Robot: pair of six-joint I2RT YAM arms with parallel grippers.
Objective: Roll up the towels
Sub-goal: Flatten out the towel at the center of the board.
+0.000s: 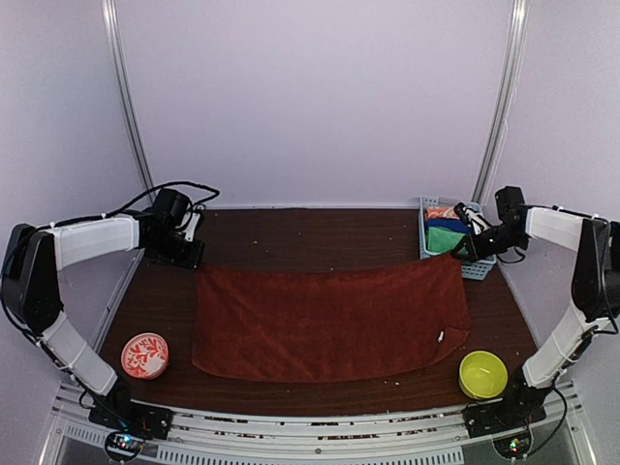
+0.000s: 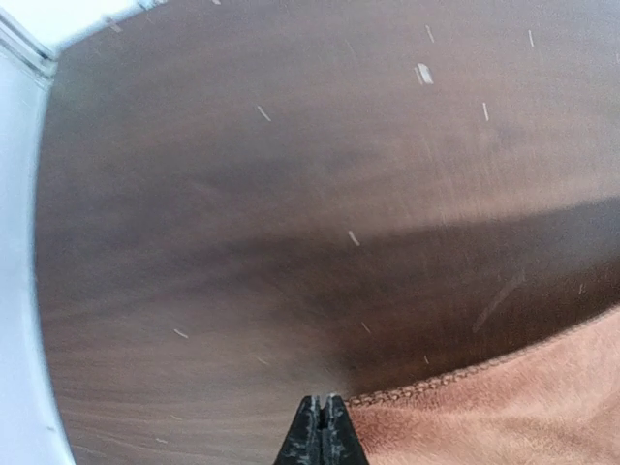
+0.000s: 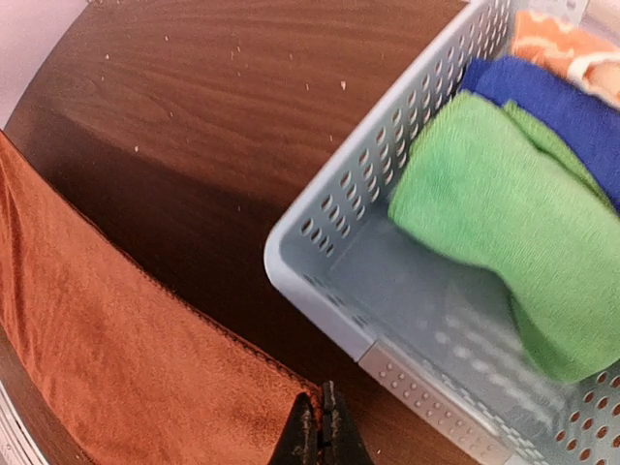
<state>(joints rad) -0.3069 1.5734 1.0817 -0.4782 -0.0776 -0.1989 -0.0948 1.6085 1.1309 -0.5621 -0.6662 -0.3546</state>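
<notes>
Mid-table (image 1: 291,228): spread towel (image 1: 329,320), its far edge held up off the table by both grippers. Left gripper (image 2: 322,431) at its far-left corner, right gripper (image 3: 322,426) at its far-right corner. Basket (image 1: 479,270) just behind that right corner, holding a bundled towel (image 3: 484,213) beside other cloths (image 3: 562,97). Left bowl (image 1: 144,356) front-left of the spread towel, right bowl (image 1: 482,374) front-right.

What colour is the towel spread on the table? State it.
The towel is plain rust-red; the top external view shows it best.
</notes>
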